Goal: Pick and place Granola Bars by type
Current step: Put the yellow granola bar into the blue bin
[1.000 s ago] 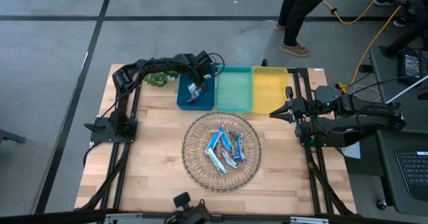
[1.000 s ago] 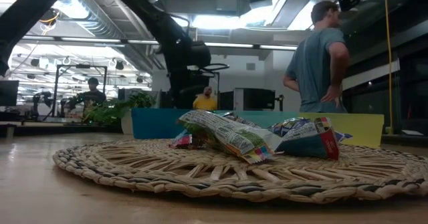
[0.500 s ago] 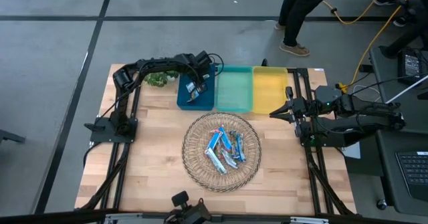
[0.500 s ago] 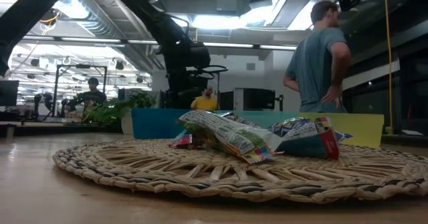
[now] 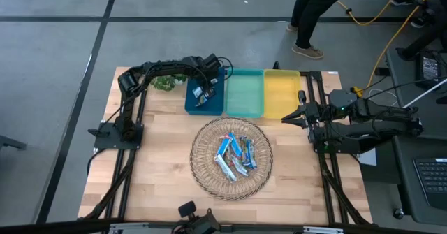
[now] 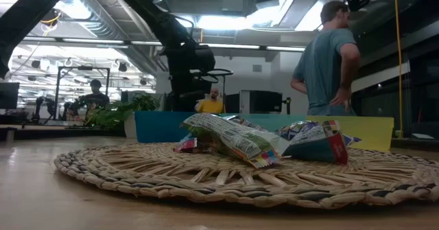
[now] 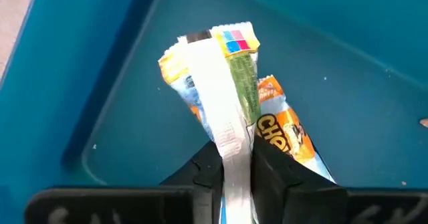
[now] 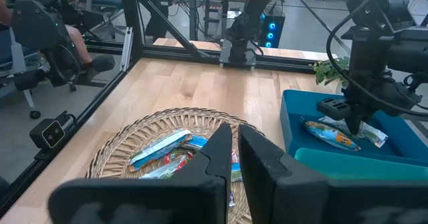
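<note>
Two bars (image 8: 338,134) in blue bin (image 5: 194,105), others in basket (image 5: 202,174)

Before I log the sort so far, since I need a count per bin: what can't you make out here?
- Bars on the woven mat: overlapping, too small in the high view to count.
- Blue bin: left gripper covers its contents from above.
- Teal bin and yellow bin: walls hide insides in the low view.

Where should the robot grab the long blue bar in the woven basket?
Probably from straight above, across the middle of the blue bar: it lies flat and long near the top of the pile in the basket, so its narrow width should fit between the fingers.
</note>
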Available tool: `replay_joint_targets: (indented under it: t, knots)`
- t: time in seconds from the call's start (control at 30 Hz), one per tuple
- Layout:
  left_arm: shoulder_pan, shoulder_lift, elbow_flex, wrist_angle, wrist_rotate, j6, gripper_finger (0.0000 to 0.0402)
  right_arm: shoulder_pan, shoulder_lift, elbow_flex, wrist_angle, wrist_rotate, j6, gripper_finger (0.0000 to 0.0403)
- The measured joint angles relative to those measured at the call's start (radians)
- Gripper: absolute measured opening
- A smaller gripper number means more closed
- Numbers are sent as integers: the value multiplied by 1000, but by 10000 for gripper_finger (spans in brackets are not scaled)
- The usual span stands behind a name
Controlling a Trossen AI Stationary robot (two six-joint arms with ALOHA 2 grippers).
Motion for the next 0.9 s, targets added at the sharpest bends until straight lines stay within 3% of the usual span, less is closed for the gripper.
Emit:
replay_joint_targets:
  t: [0.43, 0.73, 0.9]
  knots:
    - [-17, -10, 0, -88, 22, -38, 154, 0, 0, 0, 0, 0, 0, 32]
    - [-54, -133, 0, -94, 17, -86, 163, 0, 0, 0, 0, 0, 0, 32]
    - [-88, -231, 0, -93, 72, -149, 162, 0, 0, 0, 0, 0, 0, 32]
